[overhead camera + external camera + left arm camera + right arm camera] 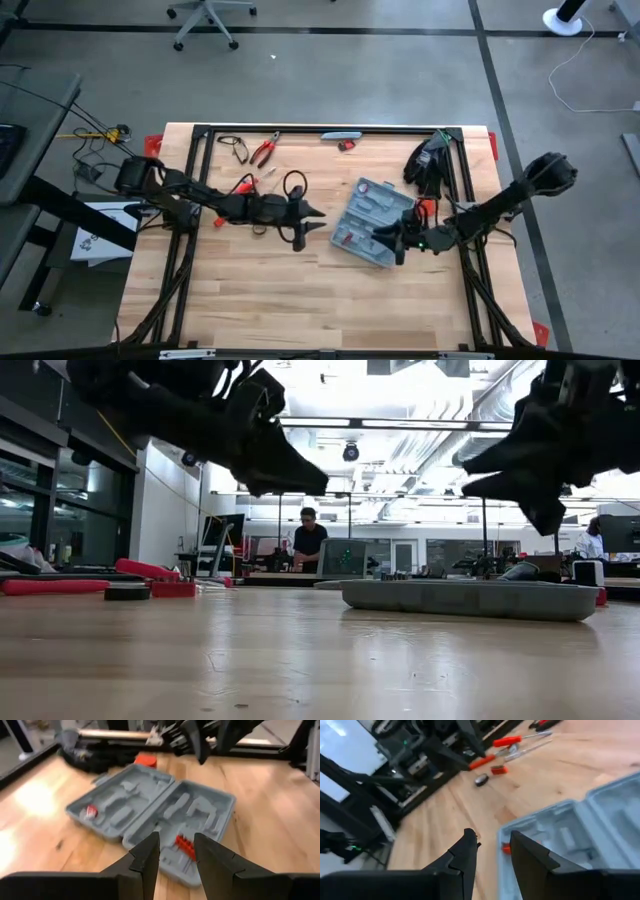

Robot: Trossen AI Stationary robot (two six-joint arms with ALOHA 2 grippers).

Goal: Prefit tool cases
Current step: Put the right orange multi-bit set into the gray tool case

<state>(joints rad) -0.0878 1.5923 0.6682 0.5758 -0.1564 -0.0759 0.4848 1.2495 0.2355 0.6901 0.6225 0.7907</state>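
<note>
Case [372, 223] lay open and flat on the table [300, 300], right of centre, both moulded halves facing up so the slots could be reached. Red bit holder [184, 846] sat in the half nearer the left gripper; a small red-tipped piece [90, 810] sat in the other half. Most slots looked unfilled, so prefit judged early.

Left gripper [312, 217] hung above the table just left of the case, pointed at it, jaws slightly spread, nothing between them. Right gripper [385, 241] hovered over the case's near-right edge, jaws also parted a little and holding nothing. Both off the wood in the low view, probably staged for a pick or for steadying the case.

Loose tools stayed well apart from the case at the table's back left: red pliers [264, 151], red screwdriver [515, 740], a small red piece [498, 769]. Black gloves [428, 160] lay at back right. A person [309, 541] sat in the room behind.

No brand, label or readable writing was visible on the case or tools.
</note>
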